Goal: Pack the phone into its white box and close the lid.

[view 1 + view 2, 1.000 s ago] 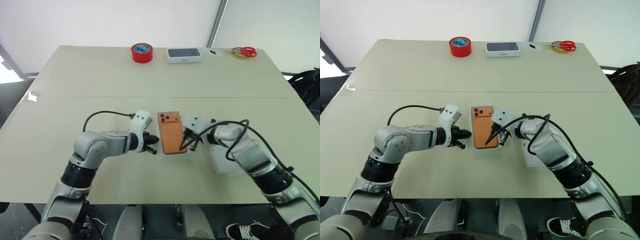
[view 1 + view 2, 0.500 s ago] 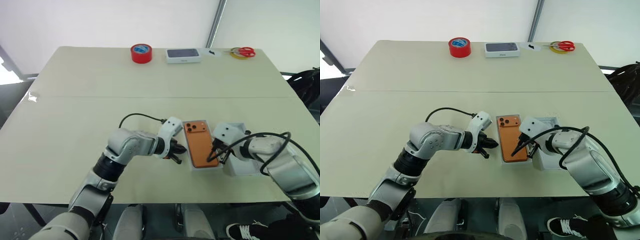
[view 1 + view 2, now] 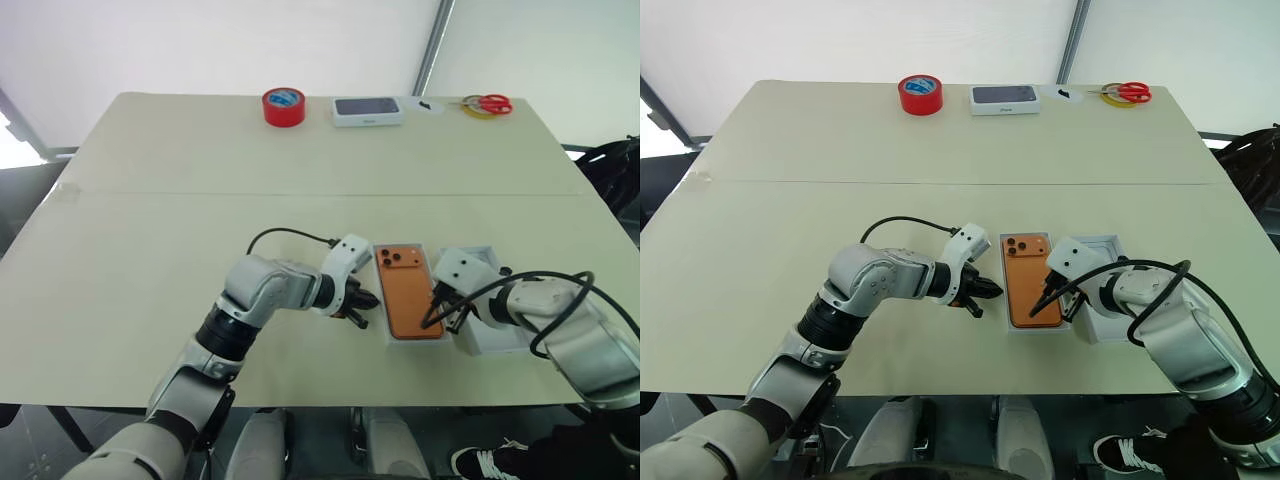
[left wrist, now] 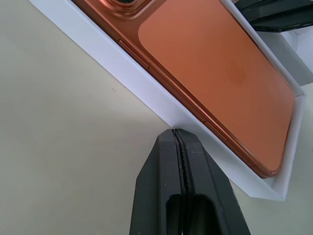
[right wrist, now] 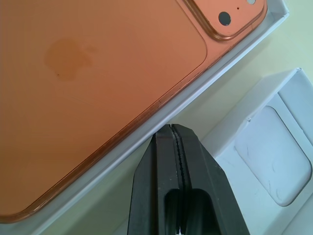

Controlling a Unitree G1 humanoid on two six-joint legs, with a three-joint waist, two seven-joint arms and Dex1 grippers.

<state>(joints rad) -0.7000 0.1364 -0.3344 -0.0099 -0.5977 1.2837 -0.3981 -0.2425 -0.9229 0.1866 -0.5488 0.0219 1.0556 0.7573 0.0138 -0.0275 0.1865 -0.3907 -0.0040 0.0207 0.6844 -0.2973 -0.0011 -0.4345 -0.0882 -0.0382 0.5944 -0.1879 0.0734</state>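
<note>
Between the two hands, near the table's front edge: the phone [image 3: 409,289], flat, orange, matte back up, rounded corners, raised camera cluster at its far corner. It lies seated in a shallow white cardboard tray, the white box [image 4: 161,98], whose thin rim frames it on all sides.

Left hand [image 3: 368,306]: black fingers pressed together, holding nothing, tips at the box's long left wall; touching or just short of it, cannot tell. Right hand [image 3: 430,318]: fingers likewise closed and empty, tips at the box's long right wall about midway along it.

Just past the right hand, beside the box, a second white cardboard piece [image 5: 266,147] with a smooth oval recess, lying open-side up.

Table [image 3: 180,210]: pale beige, matte, plain, a seam line running across its middle. Well beyond both hands, along the far edge: a red roll of tape [image 3: 284,105], round with a hollow core; a small white box with a dark top [image 3: 368,110]; red-handled scissors [image 3: 487,103] on a yellowish ring.

Room: white walls behind, a grey metal pole [image 3: 433,45] slanting up at the back.
</note>
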